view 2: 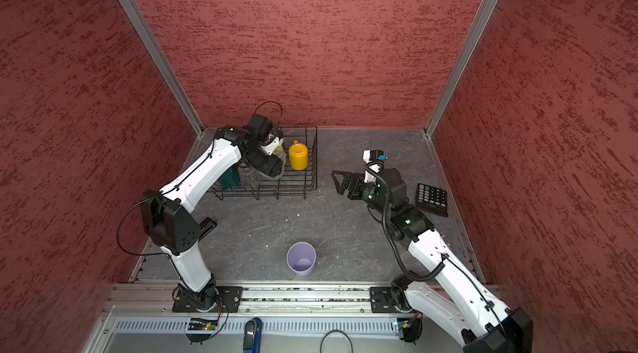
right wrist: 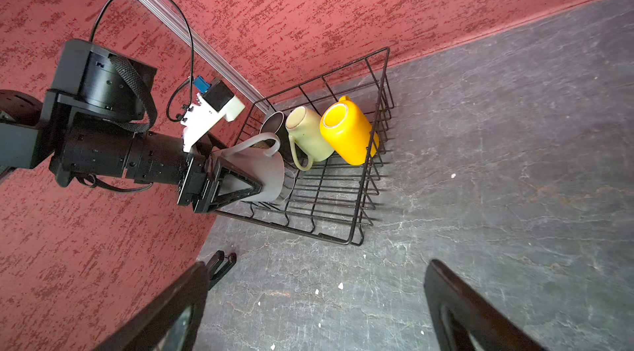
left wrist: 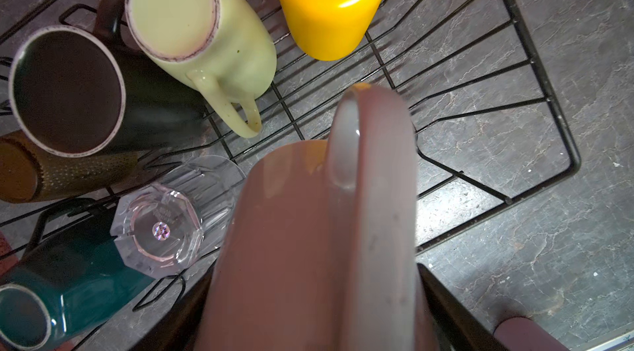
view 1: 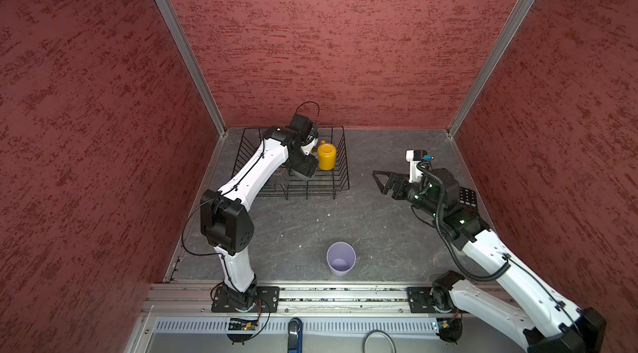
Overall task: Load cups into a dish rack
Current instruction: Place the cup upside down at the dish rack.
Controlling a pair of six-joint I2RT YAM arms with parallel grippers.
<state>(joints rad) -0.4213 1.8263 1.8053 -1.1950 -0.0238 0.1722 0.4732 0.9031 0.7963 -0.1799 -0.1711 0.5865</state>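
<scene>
Here, the grey mug (left wrist: 284, 222) sits clamped in the left gripper (left wrist: 319, 297).

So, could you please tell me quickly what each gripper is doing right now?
Left gripper: closed on the grey mug, over the dish rack.
Right gripper: open, empty.

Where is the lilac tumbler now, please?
In both top views the lilac tumbler stands upright on the table near its front edge, roughly centred, well apart from the dish rack at the far left.
</scene>
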